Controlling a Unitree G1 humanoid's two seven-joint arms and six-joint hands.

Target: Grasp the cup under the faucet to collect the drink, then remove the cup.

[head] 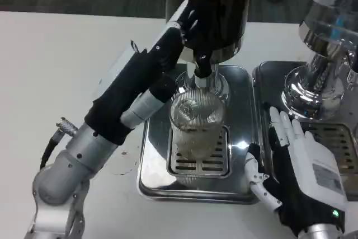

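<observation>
Below, what you see in the head view, item by item.

Cup: the ribbed clear cup (196,124) stands upright on the slotted grate of the steel drip tray (241,155), directly under the faucet (202,68) of the dark dispenser (218,9).

Left hand: your left hand (182,29) reaches up beside the dispenser body, above and left of the cup; its fingers are spread open.

Left forearm: it passes just beside the cup's left wall.

Right hand: your right hand (299,160) lies to the right of the cup, fingers (286,130) straight and slightly apart, holding nothing, well clear of the glass.

Neighbour: a second chrome dispenser (319,76) stands at right.
</observation>
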